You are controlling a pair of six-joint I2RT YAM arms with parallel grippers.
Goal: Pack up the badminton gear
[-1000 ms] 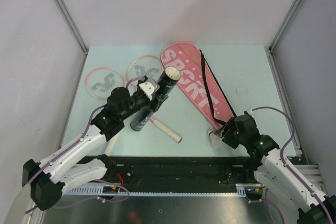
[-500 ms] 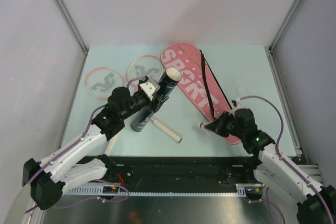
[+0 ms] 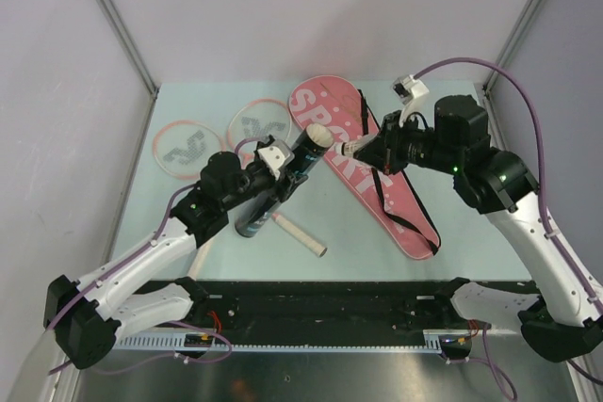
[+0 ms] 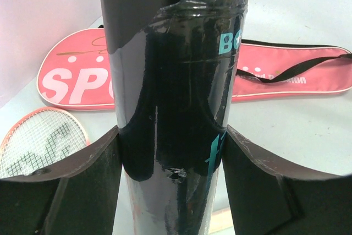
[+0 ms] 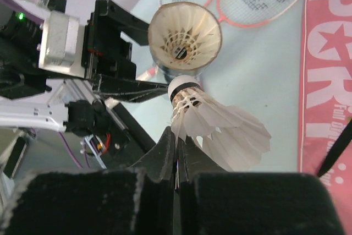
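**— How far along is the packing?**

— I'm in the middle of the shuttlecocks. My left jaws stand fairly wide, clamped round the black tube (image 3: pixel 308 145). I have it tilted with its open mouth turned toward the right arm. My right jaws are pinched fully shut on the feathers of a shuttlecock (image 5: pixel 214 122). Its cork end leads and sits just outside the mouth, not yet in.

**— Is anything in the tube already?**

— Yes. The right wrist view shows a nested shuttlecock (image 5: pixel 184 37) sitting just inside the mouth. I cannot tell how many lie beneath it.

**— What about the rest?**

— That isn't started, as far as I can judge. One racket (image 3: pixel 187 148) and the second racket (image 3: pixel 259 125) lie on the surface (image 3: pixel 452 120) beside the tube, outside the pink SPORT bag (image 3: pixel 350 168). The bag lies flat with its black strap (image 3: pixel 375 162) across it. Once this shuttlecock is in, the rackets have to go into the bag, and I expect the tube does too.
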